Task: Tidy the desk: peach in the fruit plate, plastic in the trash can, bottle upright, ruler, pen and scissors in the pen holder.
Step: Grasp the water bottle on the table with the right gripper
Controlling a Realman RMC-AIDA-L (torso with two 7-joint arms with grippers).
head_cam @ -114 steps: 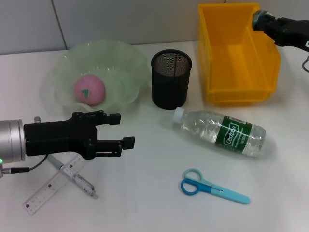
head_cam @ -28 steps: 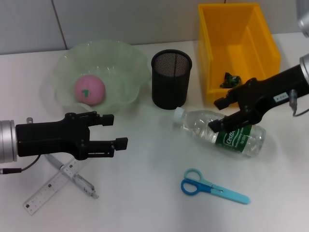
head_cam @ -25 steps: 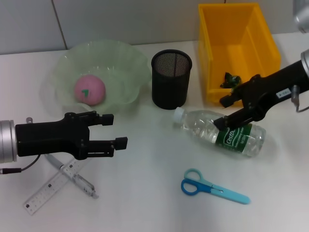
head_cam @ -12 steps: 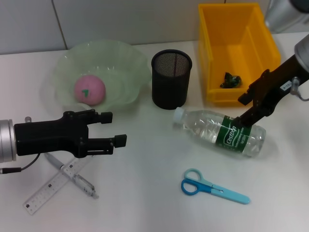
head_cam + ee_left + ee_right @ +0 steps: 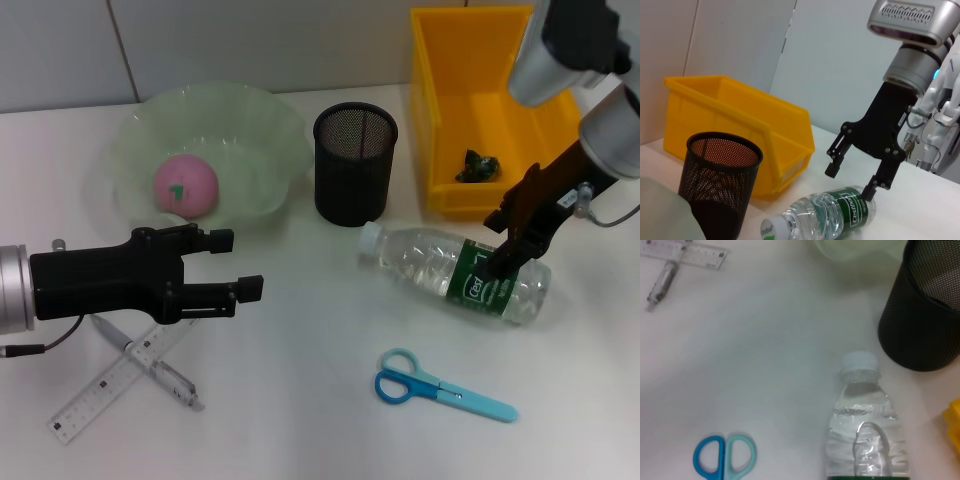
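The clear bottle (image 5: 455,274) (image 5: 825,220) (image 5: 867,440) lies on its side with its white cap toward the black mesh pen holder (image 5: 355,163) (image 5: 720,180). My right gripper (image 5: 492,243) (image 5: 850,182) hangs open just above the bottle's green label, one finger on each side. A pink peach (image 5: 184,185) rests in the pale green fruit plate (image 5: 130,130). A small green piece of plastic (image 5: 478,163) lies inside the yellow trash can (image 5: 545,165). The ruler (image 5: 110,385) and pen (image 5: 150,362) lie crossed at the front left, under my open, empty left gripper (image 5: 237,264). The blue scissors (image 5: 440,387) lie in front of the bottle.
The pen holder stands between the fruit plate and the trash can, close to the bottle's cap. A grey wall runs behind the table. Bare white tabletop lies between my left gripper and the scissors.
My right gripper came from above the trash can, where the plastic now lies, down to the bottle, then swung toward its label end and turned steeper. The left arm barely moved.
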